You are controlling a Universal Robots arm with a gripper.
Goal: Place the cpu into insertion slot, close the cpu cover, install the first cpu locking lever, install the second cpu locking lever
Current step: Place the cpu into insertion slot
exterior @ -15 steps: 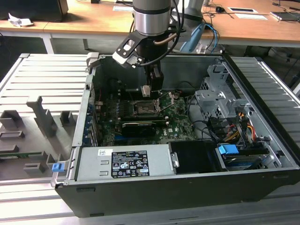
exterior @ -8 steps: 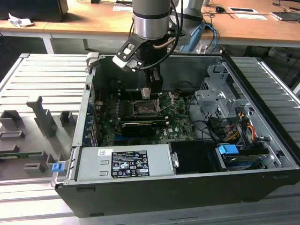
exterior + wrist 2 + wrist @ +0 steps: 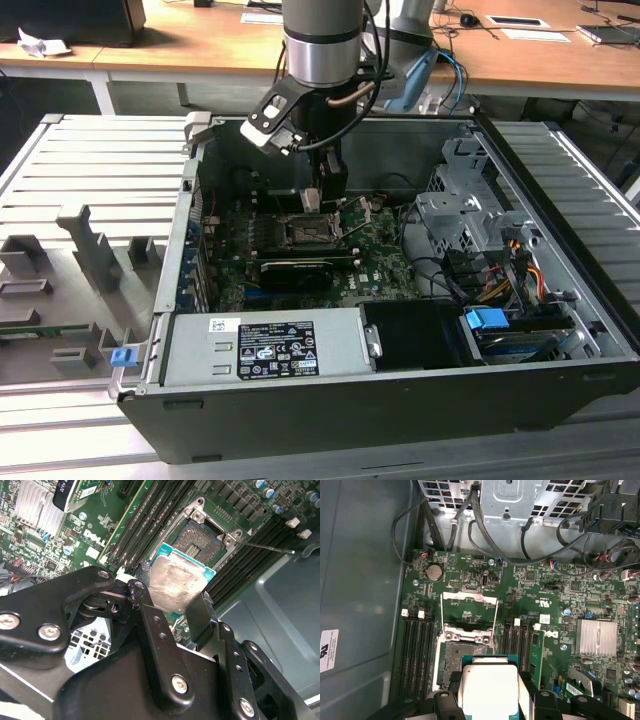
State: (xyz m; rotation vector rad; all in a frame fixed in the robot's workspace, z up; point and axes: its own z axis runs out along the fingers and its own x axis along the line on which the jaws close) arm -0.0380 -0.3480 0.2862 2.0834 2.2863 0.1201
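Grey ribbed trays (image 3: pixel 90 160) flank the open computer case (image 3: pixel 190 210), whose walls hem in the green board (image 3: pixel 380 265). Memory slots (image 3: pixel 417 655) crowd the socket (image 3: pixel 462 655) on both sides, and its cover (image 3: pixel 470 596) is flipped open. The arm (image 3: pixel 320 40) reaches straight down. Its gripper (image 3: pixel 172 600) is clamped on the chip (image 3: pixel 487 687), held above the socket and not seated. A drive cage (image 3: pixel 470 215) stands at the exterior view's right, with wooden desks (image 3: pixel 200 45) behind.

Fine print, too small to be read, is carried by a black-and-white label (image 3: pixel 276 349) on the PSU (image 3: pixel 345 335). 1 white sticker (image 3: pixel 328 650) w/ print is stuck to the case wall (image 3: pixel 360 555). White silkscreen marks are printed on the mobo (image 3: pixel 470 575).
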